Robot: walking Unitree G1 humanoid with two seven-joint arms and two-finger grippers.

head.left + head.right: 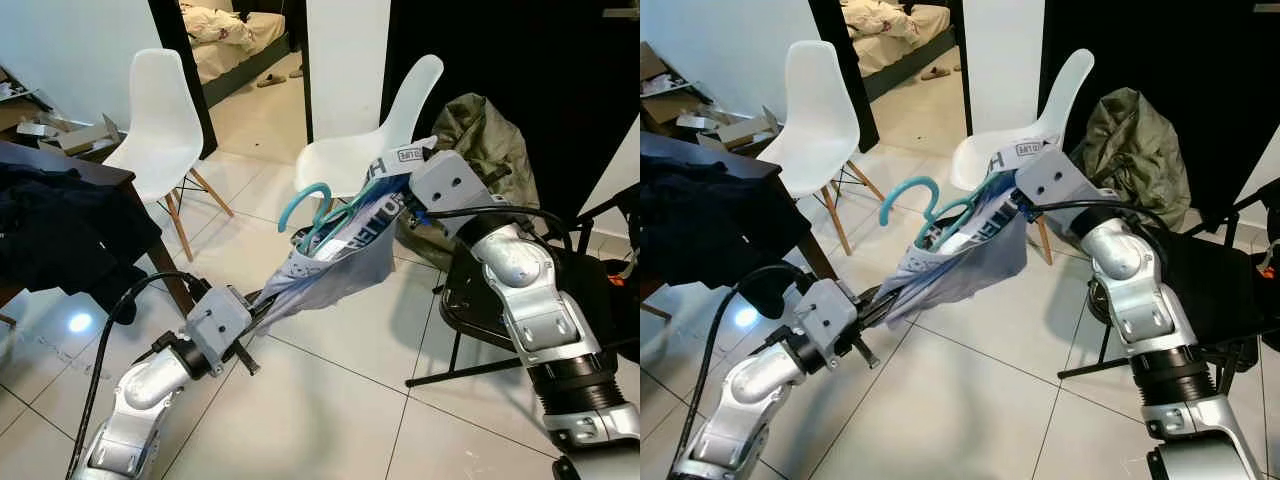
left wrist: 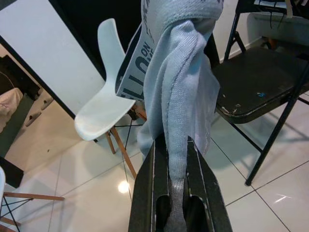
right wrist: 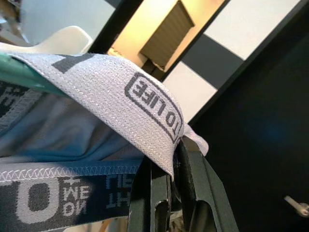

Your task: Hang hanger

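Note:
A teal plastic hanger point(image 1: 310, 212) sits inside a pale blue-grey garment point(image 1: 335, 268), its hook poking up out of the cloth. The garment is stretched in the air between my two arms. My left gripper point(image 1: 262, 308) is shut on the garment's lower bunched end, seen close in the left wrist view with cloth point(image 2: 177, 121) pinched between the fingers point(image 2: 147, 193). My right gripper point(image 1: 405, 196) is shut on the lettered waistband point(image 3: 145, 96) at the upper end.
Two white chairs point(image 1: 158, 120) point(image 1: 365, 150) stand on the tiled floor ahead. A dark table point(image 1: 95, 175) with dark clothes is at the left. An olive bag point(image 1: 480, 140) and a black folding chair point(image 1: 500, 300) are at the right. A doorway lies beyond.

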